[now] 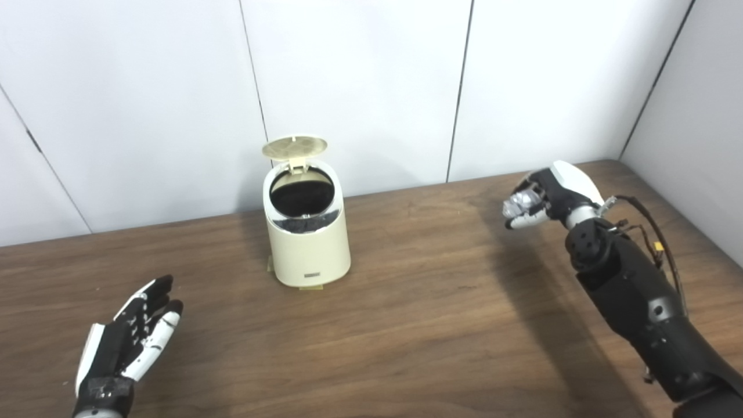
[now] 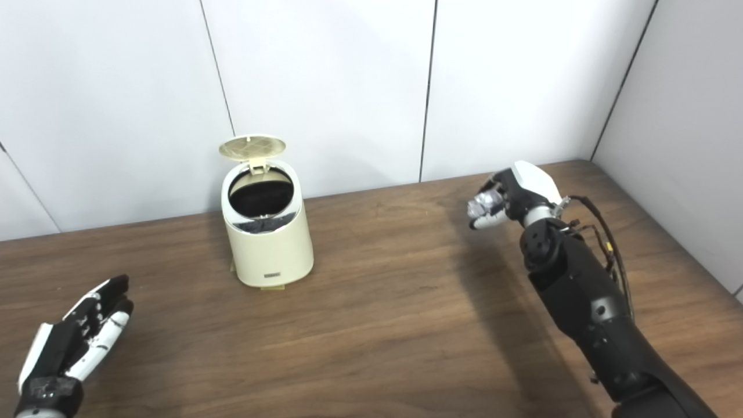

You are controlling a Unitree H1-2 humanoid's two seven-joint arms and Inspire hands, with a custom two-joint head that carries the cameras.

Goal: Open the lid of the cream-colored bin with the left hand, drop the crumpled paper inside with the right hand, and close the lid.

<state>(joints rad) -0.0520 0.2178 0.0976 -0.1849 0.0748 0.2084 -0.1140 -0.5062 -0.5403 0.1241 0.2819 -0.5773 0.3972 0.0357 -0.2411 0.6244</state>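
The cream-colored bin point(image 1: 307, 241) stands upright on the wooden table point(image 1: 418, 313), left of centre near the back wall. Its round lid point(image 1: 294, 147) is flipped up and back, showing the dark inside. My left hand point(image 1: 136, 337) is raised above the table at the front left, open with fingers stretched out, well apart from the bin. Raised above the table at the right, my right hand point(image 1: 537, 200) is shut on a crumpled grey-white paper point(image 1: 518, 203), far to the right of the bin's mouth.
White wall panels point(image 1: 360, 87) run close behind the bin. A grey side wall point(image 1: 696, 116) closes the right edge of the table. Cables point(image 1: 650, 226) loop off my right forearm.
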